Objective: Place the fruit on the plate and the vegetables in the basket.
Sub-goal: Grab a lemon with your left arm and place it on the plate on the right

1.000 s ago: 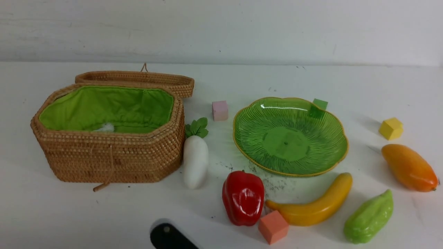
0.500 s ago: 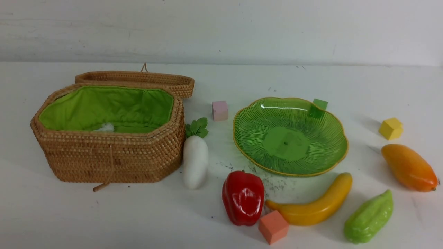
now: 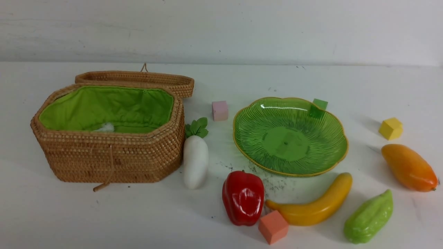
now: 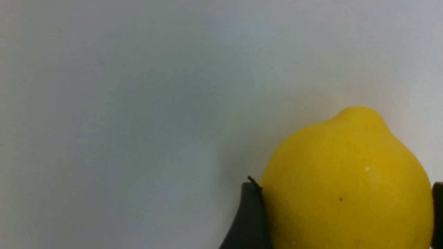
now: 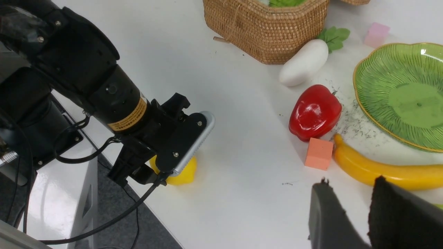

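In the left wrist view my left gripper (image 4: 344,186) is open around the yellow lemon (image 4: 346,180), one pad at each side. The right wrist view shows this lemon (image 5: 185,173) resting on the table near its front edge. My right gripper (image 5: 351,181) hangs mostly closed, empty, short of the banana (image 3: 315,205). No gripper shows in the front view. The open basket (image 3: 114,155) stands left, the empty green plate (image 3: 290,138) centre right. On the table lie the radish (image 3: 195,160), red pepper (image 3: 243,197), green gourd (image 3: 368,218) and mango (image 3: 408,167).
Small cubes are scattered about: pink (image 3: 220,110) between basket and plate, green (image 3: 319,105) behind the plate, yellow (image 3: 391,128) at the right, orange (image 3: 273,226) touching the banana's end. The basket lid (image 3: 138,79) lies back behind it. A white patch (image 3: 105,127) shows inside the basket.
A black rounded arm part at the front view's bottom edge one second ago has dropped out of that view. Nothing on the table has moved.
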Controlling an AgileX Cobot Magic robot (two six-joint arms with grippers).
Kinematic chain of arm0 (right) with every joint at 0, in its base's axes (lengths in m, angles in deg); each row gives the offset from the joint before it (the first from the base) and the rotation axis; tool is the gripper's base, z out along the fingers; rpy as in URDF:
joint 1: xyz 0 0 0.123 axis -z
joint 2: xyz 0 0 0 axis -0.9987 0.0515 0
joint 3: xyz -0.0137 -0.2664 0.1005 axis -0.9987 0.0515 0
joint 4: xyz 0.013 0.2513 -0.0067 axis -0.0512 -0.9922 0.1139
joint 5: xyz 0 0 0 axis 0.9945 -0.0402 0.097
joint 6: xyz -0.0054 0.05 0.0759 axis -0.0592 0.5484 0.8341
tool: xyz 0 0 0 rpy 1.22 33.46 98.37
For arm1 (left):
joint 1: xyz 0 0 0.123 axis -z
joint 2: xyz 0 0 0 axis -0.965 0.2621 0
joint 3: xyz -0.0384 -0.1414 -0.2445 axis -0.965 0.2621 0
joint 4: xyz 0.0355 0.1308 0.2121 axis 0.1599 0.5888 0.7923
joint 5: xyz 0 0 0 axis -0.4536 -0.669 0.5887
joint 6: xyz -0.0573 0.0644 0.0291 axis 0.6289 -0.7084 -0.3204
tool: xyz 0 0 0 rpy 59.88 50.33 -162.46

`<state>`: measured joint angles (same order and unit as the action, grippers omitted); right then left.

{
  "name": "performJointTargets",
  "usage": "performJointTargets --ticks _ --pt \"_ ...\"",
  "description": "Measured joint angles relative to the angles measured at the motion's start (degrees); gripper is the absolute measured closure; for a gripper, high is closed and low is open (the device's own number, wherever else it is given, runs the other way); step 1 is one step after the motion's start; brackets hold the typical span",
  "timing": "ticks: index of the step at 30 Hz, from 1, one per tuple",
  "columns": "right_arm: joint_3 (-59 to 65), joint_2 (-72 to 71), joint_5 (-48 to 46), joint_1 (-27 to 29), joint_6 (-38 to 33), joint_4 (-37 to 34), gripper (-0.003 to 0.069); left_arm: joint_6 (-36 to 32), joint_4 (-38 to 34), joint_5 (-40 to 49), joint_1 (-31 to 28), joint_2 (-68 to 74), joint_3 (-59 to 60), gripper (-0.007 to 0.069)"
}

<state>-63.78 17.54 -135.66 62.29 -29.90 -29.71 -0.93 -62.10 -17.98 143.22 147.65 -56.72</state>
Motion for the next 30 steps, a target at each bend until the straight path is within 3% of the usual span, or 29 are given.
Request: performJointTargets --ticks 13,30 --pt "0.0 0.0 0.4 0.0 0.0 0.9 0.0458 0.5 3.0 2.3 0.0 0.1 -2.1 0.0055" --pt "0.0 0.0 4.5 0.0 2.2 3.4 0.0457 19.8 19.9 3.5 -0.8 -1.3 -7.6 0.0055"
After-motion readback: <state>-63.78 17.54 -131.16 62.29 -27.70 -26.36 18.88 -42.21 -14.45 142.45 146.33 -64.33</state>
